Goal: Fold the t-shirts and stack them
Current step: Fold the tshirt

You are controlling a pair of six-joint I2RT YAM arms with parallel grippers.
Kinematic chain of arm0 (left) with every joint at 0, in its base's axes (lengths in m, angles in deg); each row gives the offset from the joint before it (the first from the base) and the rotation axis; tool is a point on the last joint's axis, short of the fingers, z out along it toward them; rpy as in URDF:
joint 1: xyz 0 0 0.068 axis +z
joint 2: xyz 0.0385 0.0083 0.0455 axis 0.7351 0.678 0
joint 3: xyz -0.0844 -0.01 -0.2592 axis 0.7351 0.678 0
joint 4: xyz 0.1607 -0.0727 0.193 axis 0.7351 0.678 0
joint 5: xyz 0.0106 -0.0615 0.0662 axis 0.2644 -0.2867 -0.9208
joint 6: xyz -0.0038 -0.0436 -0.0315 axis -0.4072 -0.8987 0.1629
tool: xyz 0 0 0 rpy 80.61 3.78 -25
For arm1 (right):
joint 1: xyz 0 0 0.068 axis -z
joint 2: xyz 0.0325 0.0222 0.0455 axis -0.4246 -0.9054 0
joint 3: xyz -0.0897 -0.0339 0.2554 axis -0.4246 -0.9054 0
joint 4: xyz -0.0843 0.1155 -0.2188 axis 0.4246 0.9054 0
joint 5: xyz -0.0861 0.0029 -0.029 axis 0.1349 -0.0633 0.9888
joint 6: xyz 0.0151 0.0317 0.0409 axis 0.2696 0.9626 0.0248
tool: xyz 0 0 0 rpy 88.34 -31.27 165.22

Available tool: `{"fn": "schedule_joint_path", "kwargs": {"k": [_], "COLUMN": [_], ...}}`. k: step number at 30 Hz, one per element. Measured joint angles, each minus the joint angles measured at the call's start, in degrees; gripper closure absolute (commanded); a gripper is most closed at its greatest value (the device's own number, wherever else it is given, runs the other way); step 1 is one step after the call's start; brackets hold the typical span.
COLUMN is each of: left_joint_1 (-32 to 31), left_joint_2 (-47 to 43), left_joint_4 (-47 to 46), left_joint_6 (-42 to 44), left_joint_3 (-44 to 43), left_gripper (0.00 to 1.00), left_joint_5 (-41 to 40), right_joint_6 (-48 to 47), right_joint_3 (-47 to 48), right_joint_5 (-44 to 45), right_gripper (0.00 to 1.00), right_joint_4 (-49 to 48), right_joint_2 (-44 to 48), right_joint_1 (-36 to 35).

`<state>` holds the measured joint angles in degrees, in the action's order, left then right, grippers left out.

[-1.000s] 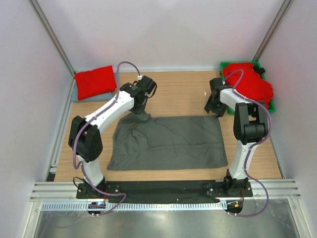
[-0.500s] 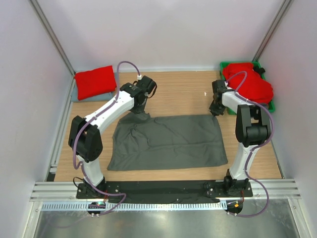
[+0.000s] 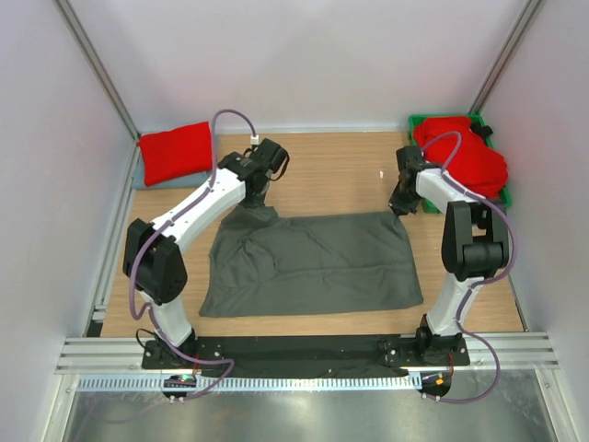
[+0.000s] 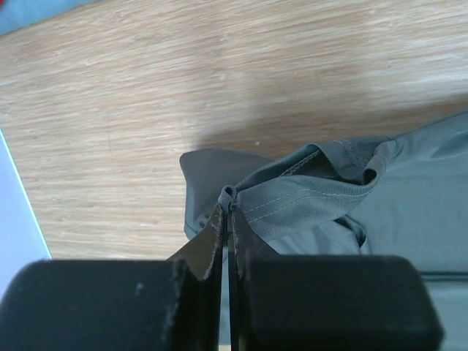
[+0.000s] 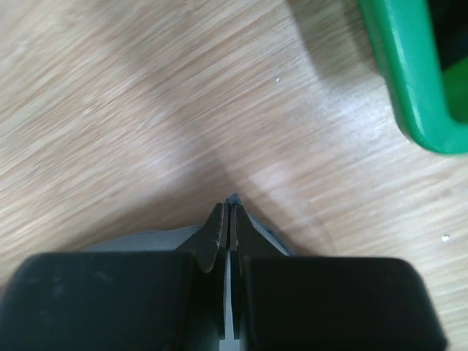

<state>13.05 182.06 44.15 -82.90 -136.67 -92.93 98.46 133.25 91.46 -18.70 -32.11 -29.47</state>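
- The charcoal t-shirt lies spread flat mid-table, between both arms, w/ a few wrinkles toward its far-left corner.
- L gripper: fingers pressed together on a bunched seam at the shirt's far-left corner. Its wrist view shows the cloth drawn up into a small peak.
- R gripper: a sec ago it was already at the far-right corner, open around the cloth. Now it's shut on that corner, and its wrist view shows the fingers closed w/ a sliver of grey cloth between them.
- L gripper has shifted only a touch, and the shirt's outline is approx the same.
- Meaning: both far corners look gripped, so the 1st fold (prob. far edge over toward near edge) seems ready to start. The fold itself is not yet begun.
- R pinch looks thin, just the corner tip, so it could slip on the lift.
- A folded red t-shirt sits far left. More red t-shirts are heaped in the green bin far right, waiting.
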Motion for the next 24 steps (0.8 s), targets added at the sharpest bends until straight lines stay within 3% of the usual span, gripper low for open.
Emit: {"fn": "schedule_joint_path", "kwargs": {"k": [10,24], "left_joint_1": [-0.44,-5.57], "left_joint_2": [-10.4,-19.15], "left_joint_4": [1.77,4.52], "left_joint_6": [-3.23,-10.62], "left_joint_3": [5.84,18.62], "left_gripper": [1.0,1.0], "left_joint_5": [0.46,0.44], "right_joint_6": [-0.17,-0.15], "right_joint_3": [-7.69,-19.58], "right_joint_5": [-0.85,0.31], "right_gripper": [0.99,0.99], "right_joint_4": [1.75,2.84], "right_joint_2": [15.43,25.92], "right_joint_1": [-0.02,-0.02]}}
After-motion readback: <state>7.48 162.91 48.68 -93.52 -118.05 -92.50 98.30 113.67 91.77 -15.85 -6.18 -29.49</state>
